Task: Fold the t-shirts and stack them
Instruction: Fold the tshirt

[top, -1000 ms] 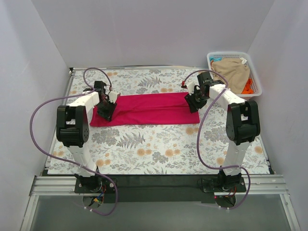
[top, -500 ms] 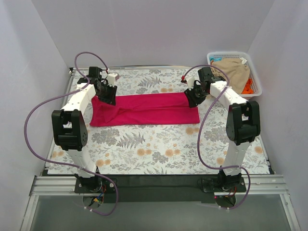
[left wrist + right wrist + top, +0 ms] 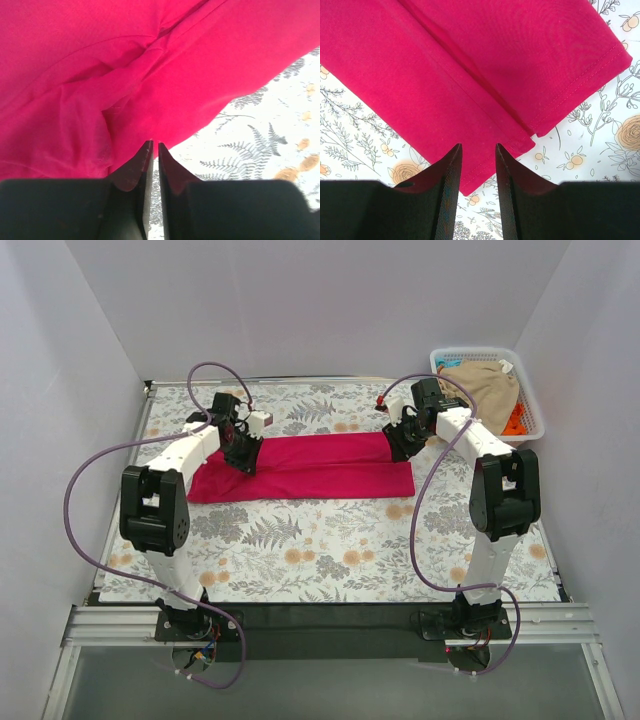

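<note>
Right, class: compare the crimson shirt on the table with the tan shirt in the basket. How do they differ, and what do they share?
Place: the crimson shirt lies on the floral table; the tan shirt sits in the white basket. Shape: the crimson shirt is a long flat band; the tan shirt is a rumpled heap. Both are soft cloth.

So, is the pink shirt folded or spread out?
Folded. The shirt lies as a long narrow strip, and the right wrist view shows two layers overlapping.
</note>
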You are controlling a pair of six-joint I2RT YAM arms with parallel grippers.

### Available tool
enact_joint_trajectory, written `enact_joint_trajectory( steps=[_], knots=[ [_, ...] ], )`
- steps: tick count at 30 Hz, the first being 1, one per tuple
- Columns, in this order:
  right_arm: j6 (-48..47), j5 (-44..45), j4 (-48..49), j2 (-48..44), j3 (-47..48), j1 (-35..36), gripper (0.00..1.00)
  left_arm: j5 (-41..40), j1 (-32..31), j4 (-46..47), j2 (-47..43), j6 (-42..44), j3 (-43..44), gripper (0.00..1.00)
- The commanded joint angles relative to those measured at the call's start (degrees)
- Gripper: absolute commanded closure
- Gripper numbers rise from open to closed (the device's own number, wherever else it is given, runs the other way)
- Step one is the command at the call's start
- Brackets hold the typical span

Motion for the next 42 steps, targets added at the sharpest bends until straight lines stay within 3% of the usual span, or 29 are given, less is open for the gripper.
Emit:
enact_joint_trajectory(
  steps=[1, 6, 16, 23, 42],
  knots=[
    [0.0, -0.9, -0.8, 0.5, 1.0, 0.0, 0.66, -5.5, -1.0, 2.1, -0.6, 0.8, -0.6, 0.88],
    [0.3, -0.7, -0.7, 0.9, 1.1, -0.1, 0.67, -10.9, -1.3, 3.7, 2.3, 0.9, 0.5, 0.79],
    [0.4, -0.1, -0.8, 0.9, 0.7, -0.1, 0.67, -11.8, -1.4, 5.0, 5.9, 1.0, 3.6, 0.75],
    [0.2, 0.0, -0.7, 0.9, 0.3, -0.1, 0.67, -8.2, -1.8, 3.1, 4.9, 1.8, 4.3, 0.78],
    [0.3, 0.2, -0.7, 0.6, -0.4, -0.1, 0.67, -13.2, -1.8, 6.3, 9.2, 1.5, 5.6, 0.76]
  ],
)
